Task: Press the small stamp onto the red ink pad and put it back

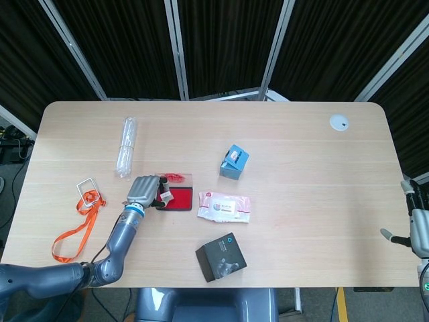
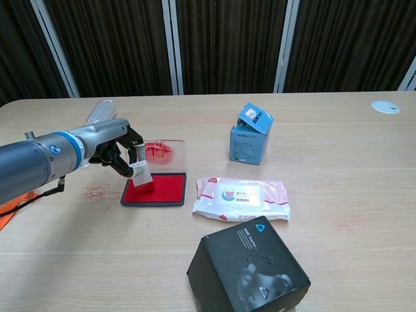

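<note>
Small stamp (image 2: 142, 174): tilted, red face down on left part of red ink pad (image 2: 162, 189), long axis leaning up-left into left hand (image 2: 120, 151), fingers closed round it. Right hand (image 1: 417, 228): table's far right edge, well apart, grip unreadable.

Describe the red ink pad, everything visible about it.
The red ink pad is a flat rectangular tray with a dark rim and bright red felt, lying open on the table. Its clear lid, smeared red, is hinged back at the far edge. The left hand holds the small stamp tilted onto the pad's left part. A wet-wipes pack lies just to its right, apart.
</note>
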Tool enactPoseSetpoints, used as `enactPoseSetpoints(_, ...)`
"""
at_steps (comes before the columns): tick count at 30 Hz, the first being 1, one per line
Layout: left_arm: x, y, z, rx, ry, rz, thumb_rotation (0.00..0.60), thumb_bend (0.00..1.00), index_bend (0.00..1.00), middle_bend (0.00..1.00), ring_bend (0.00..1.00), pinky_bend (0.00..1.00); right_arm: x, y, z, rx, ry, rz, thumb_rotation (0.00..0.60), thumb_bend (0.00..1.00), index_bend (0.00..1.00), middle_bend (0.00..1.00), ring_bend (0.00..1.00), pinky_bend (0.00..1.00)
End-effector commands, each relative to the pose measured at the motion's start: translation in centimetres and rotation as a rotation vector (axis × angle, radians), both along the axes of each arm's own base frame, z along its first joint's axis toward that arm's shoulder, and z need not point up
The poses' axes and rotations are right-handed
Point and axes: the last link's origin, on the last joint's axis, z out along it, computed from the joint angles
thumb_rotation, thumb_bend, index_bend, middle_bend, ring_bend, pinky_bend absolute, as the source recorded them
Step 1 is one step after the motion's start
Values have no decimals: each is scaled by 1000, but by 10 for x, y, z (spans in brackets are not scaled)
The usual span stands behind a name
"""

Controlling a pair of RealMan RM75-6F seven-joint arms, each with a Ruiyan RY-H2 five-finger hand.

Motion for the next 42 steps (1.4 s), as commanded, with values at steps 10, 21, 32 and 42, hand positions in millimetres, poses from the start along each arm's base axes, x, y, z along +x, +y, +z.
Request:
enactPoseSetpoints(10, -9, -3, -17, -22, 14, 22, 600, 372, 562, 539, 807, 892, -1, -1, 1, -2, -1, -2, 600, 0, 0, 0, 0, 0)
enactPoseSetpoints(21, -8, -4, -17, -17, 4, 19, 600, 372, 561, 539, 804, 890, 0, 0, 2, -6, -2, 0, 600, 0, 0, 0, 0, 0)
enactPoseSetpoints(32, -3, -1, 14, 39, -41, -4, 600, 374, 562, 538, 803, 889, 2, 1, 2, -6, -5, 8, 600, 0, 0, 0, 0, 0)
enactPoseSetpoints(42, -46, -4, 42, 61, 24, 51, 600, 372, 558, 534, 801, 887, 7, 4, 1, 1, -7, 25, 600, 0, 0, 0, 0, 0)
